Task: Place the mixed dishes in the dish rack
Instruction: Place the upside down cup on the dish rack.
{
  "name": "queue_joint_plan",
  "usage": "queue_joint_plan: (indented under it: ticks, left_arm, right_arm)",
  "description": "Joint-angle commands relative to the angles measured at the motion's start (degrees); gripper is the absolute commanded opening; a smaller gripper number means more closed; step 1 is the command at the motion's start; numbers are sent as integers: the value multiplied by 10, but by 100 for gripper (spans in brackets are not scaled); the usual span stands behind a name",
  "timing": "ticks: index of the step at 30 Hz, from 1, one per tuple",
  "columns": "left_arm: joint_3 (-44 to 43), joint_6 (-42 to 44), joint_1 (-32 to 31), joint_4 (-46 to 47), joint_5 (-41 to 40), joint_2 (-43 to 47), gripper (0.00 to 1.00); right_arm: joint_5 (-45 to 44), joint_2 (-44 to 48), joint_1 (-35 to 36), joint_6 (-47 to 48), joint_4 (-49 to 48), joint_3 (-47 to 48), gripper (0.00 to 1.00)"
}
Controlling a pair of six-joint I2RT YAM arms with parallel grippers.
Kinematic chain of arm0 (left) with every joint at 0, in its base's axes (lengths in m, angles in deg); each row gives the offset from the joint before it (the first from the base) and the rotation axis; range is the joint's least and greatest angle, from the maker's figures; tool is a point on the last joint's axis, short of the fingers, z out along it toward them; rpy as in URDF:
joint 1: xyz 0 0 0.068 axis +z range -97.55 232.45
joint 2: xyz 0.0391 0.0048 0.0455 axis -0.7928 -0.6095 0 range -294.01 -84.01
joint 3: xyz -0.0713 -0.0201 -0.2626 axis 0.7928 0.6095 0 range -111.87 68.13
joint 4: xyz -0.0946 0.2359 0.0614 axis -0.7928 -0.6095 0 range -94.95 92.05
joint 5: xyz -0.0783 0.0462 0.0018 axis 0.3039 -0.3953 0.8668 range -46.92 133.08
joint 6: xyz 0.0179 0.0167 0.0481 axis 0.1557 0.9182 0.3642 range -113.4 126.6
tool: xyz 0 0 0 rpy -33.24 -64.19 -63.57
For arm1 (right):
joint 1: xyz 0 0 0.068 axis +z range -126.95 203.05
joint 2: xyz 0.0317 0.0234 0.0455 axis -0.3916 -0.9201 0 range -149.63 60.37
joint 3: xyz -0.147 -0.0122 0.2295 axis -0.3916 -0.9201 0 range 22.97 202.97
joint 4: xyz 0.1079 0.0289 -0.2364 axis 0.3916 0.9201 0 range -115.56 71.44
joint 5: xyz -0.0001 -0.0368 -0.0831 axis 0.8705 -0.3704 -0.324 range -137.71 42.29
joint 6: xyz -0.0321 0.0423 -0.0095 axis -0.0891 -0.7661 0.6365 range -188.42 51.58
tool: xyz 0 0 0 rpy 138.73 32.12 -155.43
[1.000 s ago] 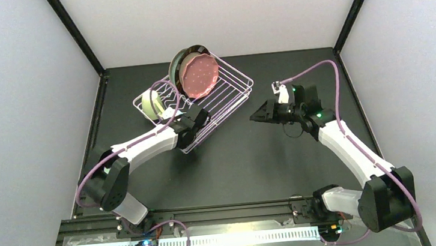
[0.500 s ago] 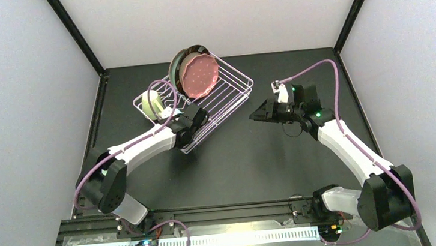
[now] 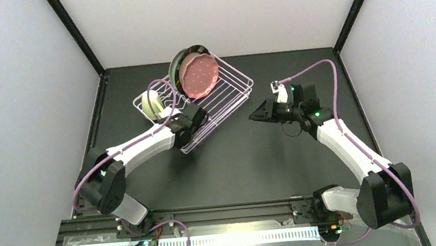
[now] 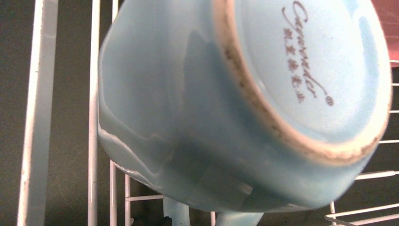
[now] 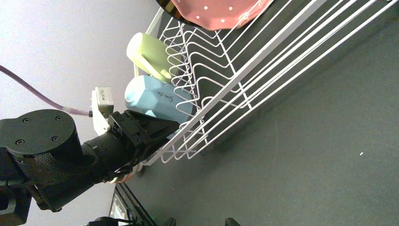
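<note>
Light blue mug [image 4: 188, 117] sits beside left hand [image 5: 162, 134], grip unclear.

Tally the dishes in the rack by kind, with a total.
Plates: at least 3 (pink speckled plate, dark brown-striped plate, green plate)
Mugs: 2 (pale green mug, light blue mug)
Total: at least 5

Right half of dish rack [image 3: 228, 95] open, mugs [image 3: 152, 103] and left arm [image 3: 148, 144] crowd its left end, plates [image 3: 199, 75] block its far corner.

light blue mug [image 4: 188, 117] cropped at frame top, pink plate [image 5: 221, 12] likewise
</note>
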Motion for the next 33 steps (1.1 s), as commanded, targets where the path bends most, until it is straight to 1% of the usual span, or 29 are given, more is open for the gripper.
queue_joint_plan:
  ticks: [1,33]
  left_arm:
    - [-10,-2,3,-26,-5,15,68]
    - [-18,-5,3,-44,-16,47,69]
  right_arm:
    - [7,-6,-3,1,-11,-1,59]
    - [13,-12,-3,-2,-24,-2,59]
